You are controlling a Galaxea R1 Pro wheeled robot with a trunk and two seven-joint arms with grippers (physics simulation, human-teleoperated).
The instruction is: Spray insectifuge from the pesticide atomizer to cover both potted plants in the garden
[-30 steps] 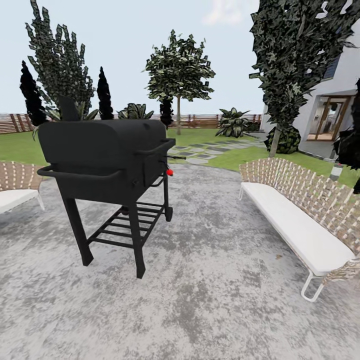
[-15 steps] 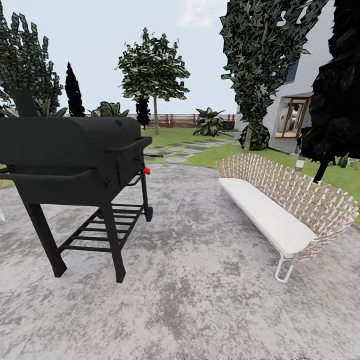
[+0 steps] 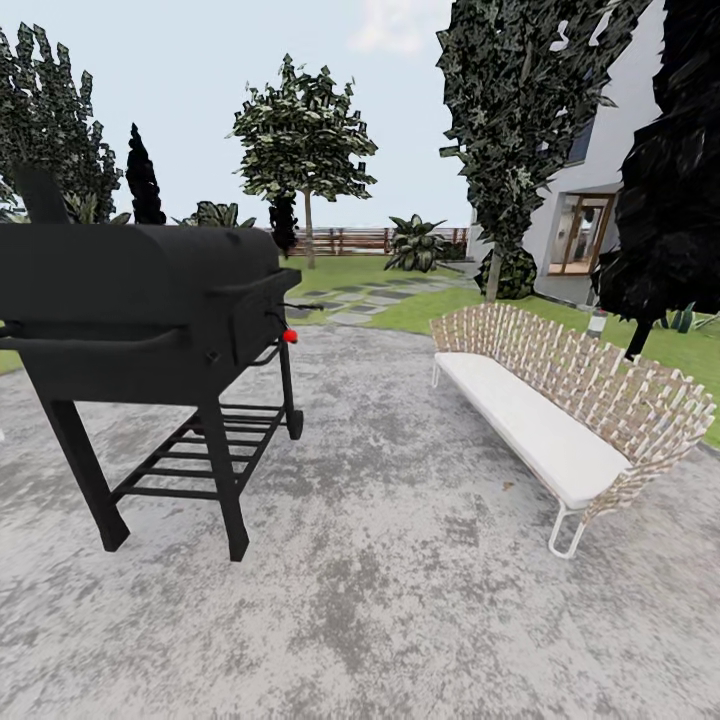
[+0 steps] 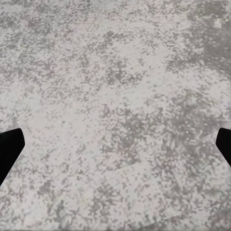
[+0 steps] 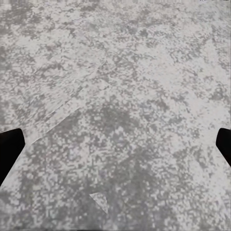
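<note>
**Out on the patio, hunting for the sprayer**

I'm rolling across the round mottled grey paved patio (image 3: 400,600) of the garden, and from the head camera there's nothing of the job in front of me: no pesticide atomizer, no little grey pots with speckled rosettes. I judge this as the search leg, with nothing of the task itself begun.

To my left stands a big black barrel barbecue grill on four legs (image 3: 140,290), its slatted lower shelf over the paving and a small red knob (image 3: 290,336) poking from its right end. To my right, a long woven-back sofa with a white seat cushion (image 3: 545,420) runs along the patio's right edge, backing onto the green lawn (image 3: 440,310). Beyond that, stepping stones (image 3: 360,298) lead off toward a brown slatted wooden fence (image 3: 350,240), and a short grey bollard lamp (image 3: 597,322) sits in the grass by the white house (image 3: 590,210).

Both arms hang low, wrist cameras staring straight down at the paving, which makes sense for travel: tucked and clear of the furniture. My left gripper (image 4: 115,149) is spread wide, dark fingertips at the far sides of its view, nothing between them. My right gripper (image 5: 115,149), same story: wide apart and empty.

My guess is the plants and sprayer lie elsewhere, so I'd sweep the view around the patio's rim next, minding the grill legs.
</note>
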